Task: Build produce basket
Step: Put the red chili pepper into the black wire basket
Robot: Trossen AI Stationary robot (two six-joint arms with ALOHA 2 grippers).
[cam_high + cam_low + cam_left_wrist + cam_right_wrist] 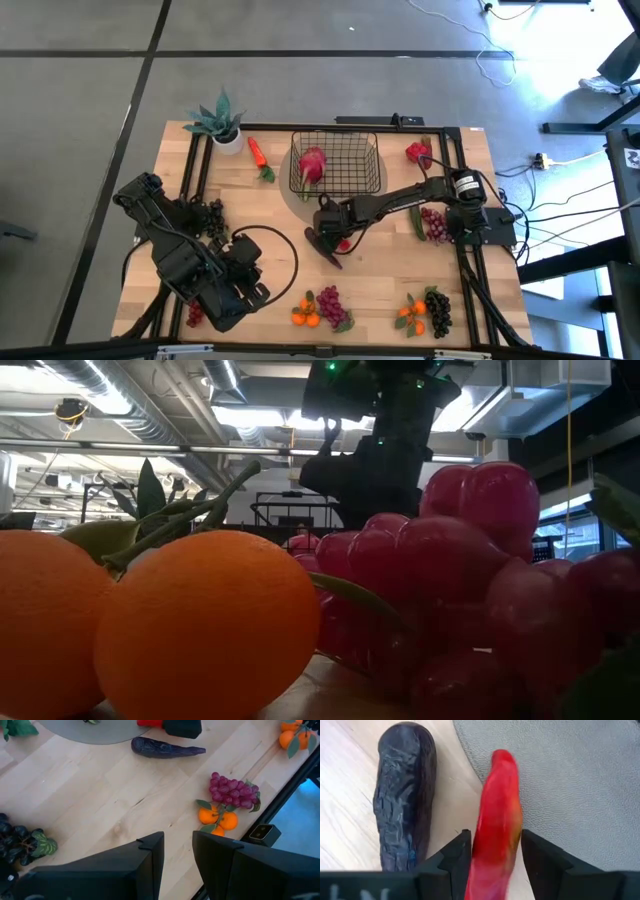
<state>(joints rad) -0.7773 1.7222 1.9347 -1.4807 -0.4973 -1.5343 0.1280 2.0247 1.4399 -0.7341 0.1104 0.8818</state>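
Observation:
The black wire basket (340,165) stands on a round grey mat (300,205) at the table's far middle, with a pink-red radish (313,165) inside. Just in front of it my right gripper (338,238) points steeply down, part open around a red pepper (497,805). A dark eggplant (405,790) lies right beside the pepper on the wood. My left gripper (177,847) hovers open and holds nothing above the near left of the table (248,268). My right gripper is about to pinch the red pepper's two long sides (492,847) between its two fingers (457,852), coming from above and lying across the pepper. The pepper's free end (502,757) reaches over the grey mat's edge. Whether it is lifted off the table I cannot tell.
A carrot (258,152) and a potted plant (222,122) lie far left, and another red pepper (418,152) far right. Red grapes (432,222) lie right, black grapes (210,215) left. Oranges with grape bunches (320,308) (428,312) line the near edge.

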